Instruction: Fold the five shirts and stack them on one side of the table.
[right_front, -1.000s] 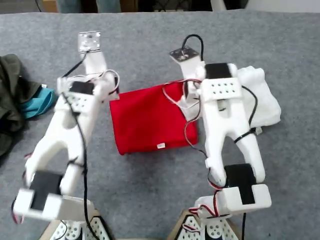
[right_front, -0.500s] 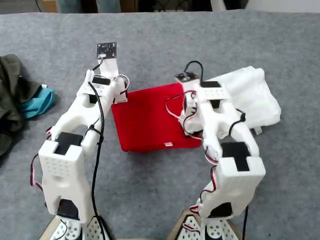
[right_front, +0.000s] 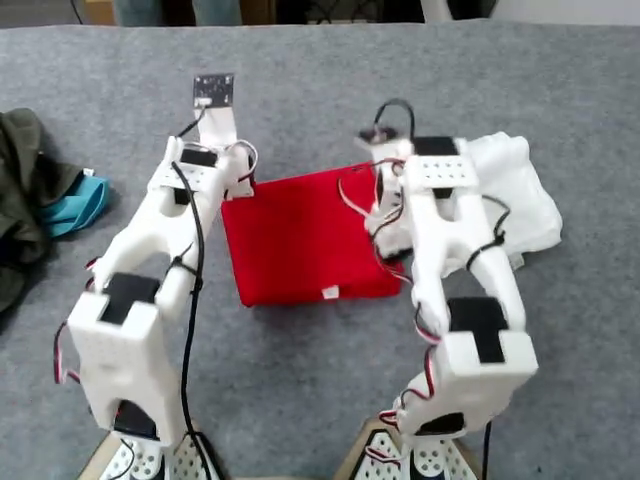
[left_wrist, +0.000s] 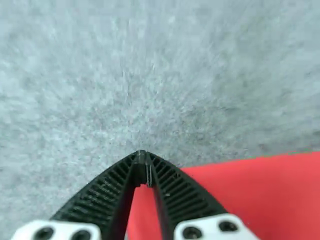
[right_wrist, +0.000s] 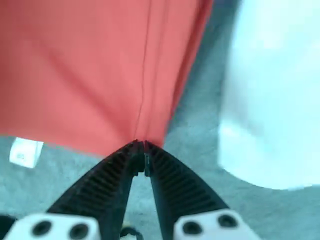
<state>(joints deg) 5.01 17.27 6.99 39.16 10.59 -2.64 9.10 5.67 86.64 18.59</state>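
A grey, felt-like table (right_front: 300, 60) fills the high view. At its centre lies a folded red shirt (right_front: 295, 240), flat and roughly square, a small white tag at its lower edge. Just right of it sits a bunched white shirt (right_front: 525, 195). At the left edge a crumpled dark green garment (right_front: 20, 190) touches a teal garment (right_front: 78, 205).

No lettering readable anywhere, small white tag (right_front: 328, 292) on the lower edge of the red shirt (right_front: 300, 235), centre of frame, its print too small to make out, no legible numbers or signs.
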